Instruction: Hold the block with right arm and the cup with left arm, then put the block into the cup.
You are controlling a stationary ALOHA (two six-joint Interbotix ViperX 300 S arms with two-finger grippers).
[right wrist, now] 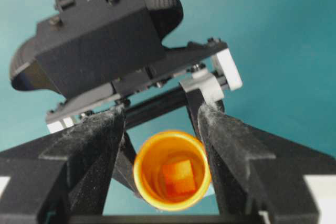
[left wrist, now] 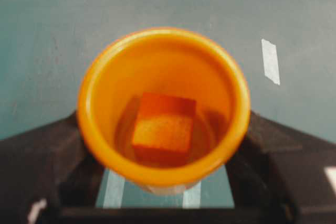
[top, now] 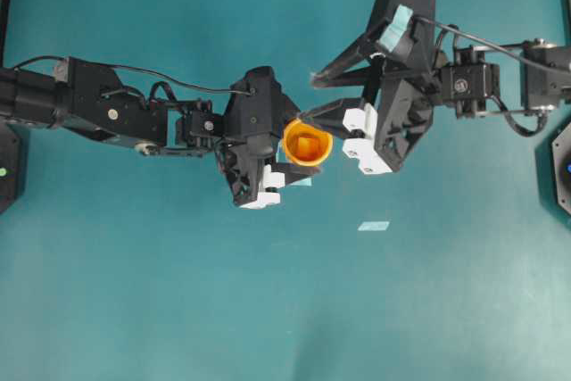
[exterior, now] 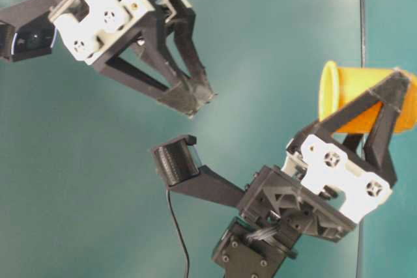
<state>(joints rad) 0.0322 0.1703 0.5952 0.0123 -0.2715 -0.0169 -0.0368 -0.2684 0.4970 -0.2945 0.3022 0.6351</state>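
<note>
Cup (left wrist: 163, 108): closest to the left wrist cam, mouth facing it — held off the table by left gripper (top: 287, 167).
Block (left wrist: 164, 129): already inside the cup, resting on its bottom.
Task progress: looks done, block is in the cup; nothing left except maybe pulling the arms back, as I judge it.
Left gripper: fingers clamped on the cup's sides.
Right gripper (right wrist: 160, 129): jaws spread apart and empty — fingers hang over the cup mouth, not touching the cup as far as I see.

Teal tabletop (top: 178, 310), pale tape marks (top: 374, 226)
</note>
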